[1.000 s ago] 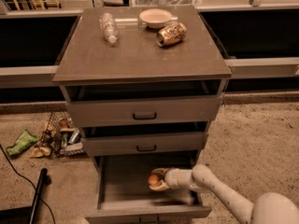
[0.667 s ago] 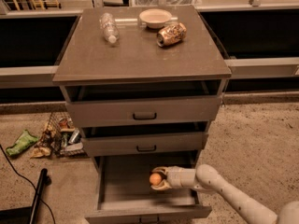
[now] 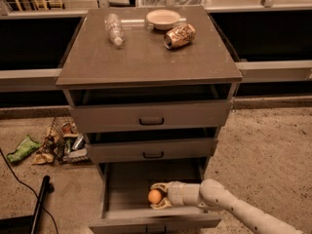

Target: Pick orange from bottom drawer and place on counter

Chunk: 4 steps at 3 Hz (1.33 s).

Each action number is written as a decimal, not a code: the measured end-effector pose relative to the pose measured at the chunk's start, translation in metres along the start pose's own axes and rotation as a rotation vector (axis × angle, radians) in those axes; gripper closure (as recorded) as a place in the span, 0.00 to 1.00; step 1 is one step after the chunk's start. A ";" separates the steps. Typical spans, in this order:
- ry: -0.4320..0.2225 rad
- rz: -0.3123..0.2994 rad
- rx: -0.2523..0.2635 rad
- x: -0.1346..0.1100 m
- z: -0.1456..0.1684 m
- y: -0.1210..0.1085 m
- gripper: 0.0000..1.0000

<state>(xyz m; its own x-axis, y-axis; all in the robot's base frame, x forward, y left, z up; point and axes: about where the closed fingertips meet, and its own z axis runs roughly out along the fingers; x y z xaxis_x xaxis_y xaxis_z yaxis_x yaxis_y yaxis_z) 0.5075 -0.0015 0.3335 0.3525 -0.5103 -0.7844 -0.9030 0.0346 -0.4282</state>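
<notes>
Beige carpet floor (image 3: 273, 150) around three-drawer cabinet; litter (image 3: 51, 145) well left of pincer. Pincer (image 3: 153, 196) inside open bottom drawer (image 3: 122, 179), near its front wall, fingers closed around orange (image 3: 155, 196), one above and one below. Arm (image 3: 229, 206) trails right of pincer. Table (image 3: 146, 62) high above pincer, carrying bottle (image 3: 114, 28), bowl (image 3: 163, 18), crushed can (image 3: 179, 36). Upper two drawers partly open.

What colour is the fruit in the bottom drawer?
Orange, in the camera view; the gripper holds the fruit in the drawer.
</notes>
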 end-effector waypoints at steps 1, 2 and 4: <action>-0.030 -0.017 0.028 -0.004 -0.006 -0.007 1.00; -0.089 -0.062 0.067 -0.036 -0.033 -0.029 1.00; -0.014 -0.209 0.095 -0.106 -0.110 -0.097 1.00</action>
<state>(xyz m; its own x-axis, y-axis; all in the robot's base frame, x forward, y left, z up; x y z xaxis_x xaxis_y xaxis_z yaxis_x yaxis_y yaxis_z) 0.5306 -0.0457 0.5077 0.5332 -0.5028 -0.6803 -0.7832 0.0107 -0.6217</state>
